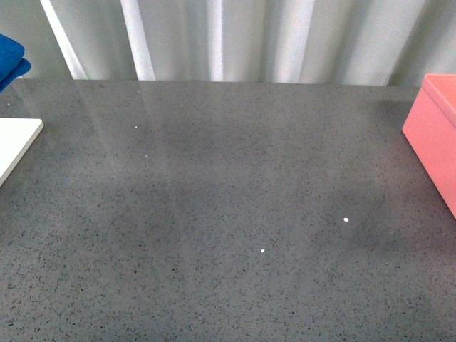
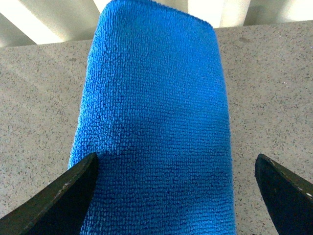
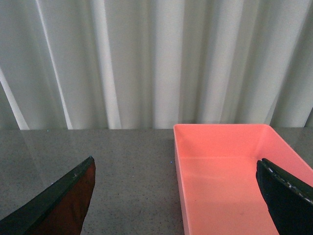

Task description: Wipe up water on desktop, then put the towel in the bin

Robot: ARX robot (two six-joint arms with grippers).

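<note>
The desktop [image 1: 228, 214] is a glossy, stone-look slab, dark grey with a fine black and white speckle; pale streaks of reflection run down it from twelve o'clock. The towel [image 2: 156, 122], at ten o'clock in the front view, is bright blue microfibre cloth with a fluffy, matt looped pile. The bin [image 3: 220, 181], at three o'clock, is salmon-pink plastic with smooth walls and a soft sheen. The board [image 1: 16, 139] at nine o'clock is flat, white and smooth. The curtain [image 1: 249, 35] at twelve o'clock hangs in pale, matt folds. The fingers [image 2: 58, 200] of the left gripper [image 2: 175, 169] and those of the right gripper [image 3: 176, 171] look like matt black plastic.
</note>
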